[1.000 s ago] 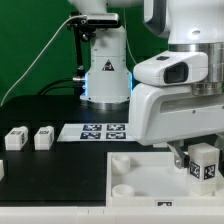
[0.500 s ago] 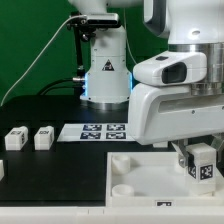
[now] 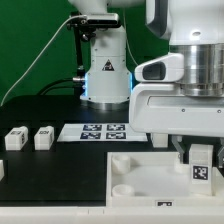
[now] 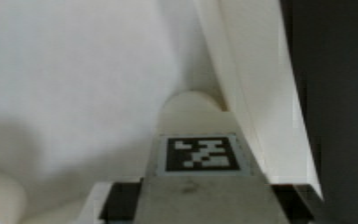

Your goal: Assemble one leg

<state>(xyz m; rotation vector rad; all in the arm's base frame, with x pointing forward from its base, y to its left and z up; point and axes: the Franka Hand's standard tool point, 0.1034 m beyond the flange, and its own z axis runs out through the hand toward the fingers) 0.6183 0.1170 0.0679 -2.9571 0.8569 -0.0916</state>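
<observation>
My gripper point(image 3: 200, 165) is shut on a white leg point(image 3: 201, 163) with a black-and-white marker on its face. It holds the leg upright over the right part of the large white panel point(image 3: 140, 178), near its right edge. In the wrist view the leg point(image 4: 202, 160) sits between my two dark fingers point(image 4: 123, 203), its tip against the panel's raised edge point(image 4: 247, 70). Two more legs point(image 3: 15, 139) point(image 3: 43, 137) lie on the black table at the exterior view's left.
The marker board point(image 3: 98, 131) lies flat behind the panel. The robot base point(image 3: 105, 70) stands at the back. Another white part point(image 3: 2, 171) sits at the exterior view's left edge. The panel has a round socket point(image 3: 122, 160) at its near-left corner.
My gripper has turned with the leg. The arm body still fills much of the upper right.
</observation>
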